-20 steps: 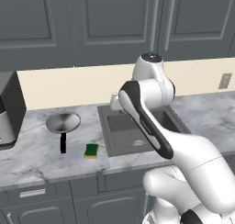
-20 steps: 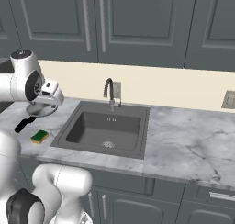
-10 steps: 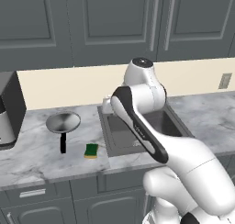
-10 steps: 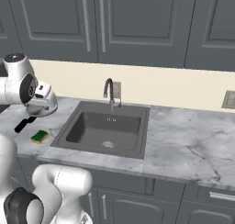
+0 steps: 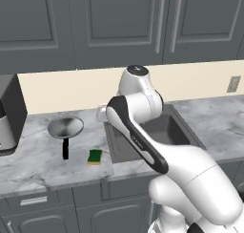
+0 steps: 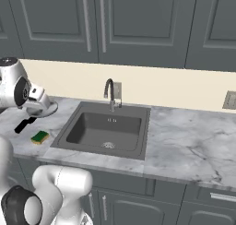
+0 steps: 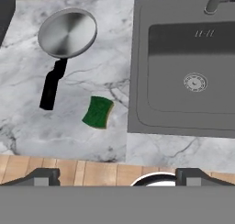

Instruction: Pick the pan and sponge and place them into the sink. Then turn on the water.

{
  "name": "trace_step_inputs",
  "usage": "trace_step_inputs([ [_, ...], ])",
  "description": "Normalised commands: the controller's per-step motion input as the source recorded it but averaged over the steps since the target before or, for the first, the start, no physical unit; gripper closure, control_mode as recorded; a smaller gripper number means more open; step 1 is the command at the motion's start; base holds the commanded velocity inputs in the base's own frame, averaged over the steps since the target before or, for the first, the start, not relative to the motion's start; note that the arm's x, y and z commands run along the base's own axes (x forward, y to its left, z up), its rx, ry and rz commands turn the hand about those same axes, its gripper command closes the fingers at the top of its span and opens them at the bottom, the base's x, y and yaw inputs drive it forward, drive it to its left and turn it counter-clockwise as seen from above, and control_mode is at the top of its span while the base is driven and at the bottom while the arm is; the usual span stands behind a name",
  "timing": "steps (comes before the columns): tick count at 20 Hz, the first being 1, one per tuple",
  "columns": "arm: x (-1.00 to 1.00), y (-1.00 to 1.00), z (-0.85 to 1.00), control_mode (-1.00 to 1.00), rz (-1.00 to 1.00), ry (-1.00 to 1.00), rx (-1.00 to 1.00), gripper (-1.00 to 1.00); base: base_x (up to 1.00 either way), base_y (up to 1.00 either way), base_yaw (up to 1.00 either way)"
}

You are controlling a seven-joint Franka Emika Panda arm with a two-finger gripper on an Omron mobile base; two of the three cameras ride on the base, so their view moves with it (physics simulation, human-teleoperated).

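A: The small round shiny silver-grey metal pan with the short black handle (image 7: 67, 32), where is it against the fingers (image 7: 117, 178)?

B: Up and to the left of them in the hand view, well apart, on the grey-veined marble tabletop (image 7: 69, 131). Its handle runs down toward the left fingertip's side. The fingers are spread wide with nothing between them.

A: And the little rectangular green-topped sponge with the yellow layer (image 7: 97, 112)?

B: Nearer, just above and left of the midpoint between the fingertips, also flat on the tabletop. It lies beside the left rim of the dark grey rectangular recessed sink (image 7: 137, 71), not touching it as far as I can tell.

A: So nothing is in the sink?

B: The basin looks bare apart from its round drain (image 7: 195, 82), above and to the right of the fingers. From the right base view the dark curved gooseneck faucet (image 6: 109, 91) shows no stream.

A: How far along, then?

B: I would say right at the start. Neither item is lifted; both placements and the water are left. The hand seems to be hovering high above both, so a descent onto one comes first.
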Motion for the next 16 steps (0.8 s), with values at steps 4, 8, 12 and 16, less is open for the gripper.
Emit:
trace_step_inputs([
  [4, 0.0, 0.31, -0.11, -1.0, 0.0, 0.0, 0.01, -1.0, 0.0, 0.0, 0.0],
  [8, 0.0, 0.29, -0.11, -1.0, 0.0, 0.0, 0.01, -1.0, 0.0, 0.0, 0.0],
  [12, 0.0, 0.26, -0.12, -1.0, 0.0, 0.0, 0.01, -1.0, 0.0, 0.0, 0.0],
  [16, 0.0, 0.26, -0.13, -1.0, 0.0, 0.0, 0.01, -1.0, 0.0, 0.0, 0.0],
])
